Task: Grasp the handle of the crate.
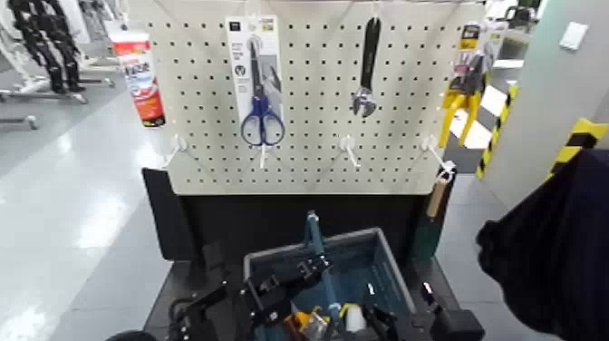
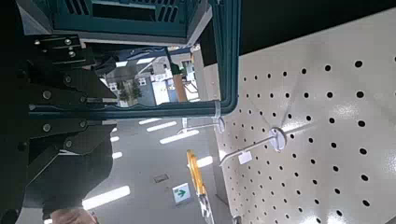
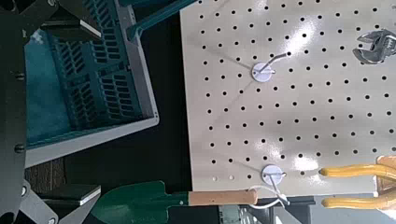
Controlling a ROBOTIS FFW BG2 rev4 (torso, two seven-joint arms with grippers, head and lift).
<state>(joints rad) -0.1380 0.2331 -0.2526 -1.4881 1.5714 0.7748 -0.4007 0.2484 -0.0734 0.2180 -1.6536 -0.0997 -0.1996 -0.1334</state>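
Observation:
The grey-blue crate sits low in the middle of the head view, below the pegboard. Its thin teal handle stands upright over its middle. My left gripper is at the handle's top bar, shut on it. In the left wrist view the handle runs between the two black fingers, with the crate beyond. My right gripper is low at the crate's near right corner, open and empty. The right wrist view shows the crate's ribbed wall.
A pegboard stands behind the crate with blue-handled scissors, a wrench, yellow pliers and bare hooks. A green trowel hangs at the right. Small items lie in the crate. A person's dark sleeve is at the right.

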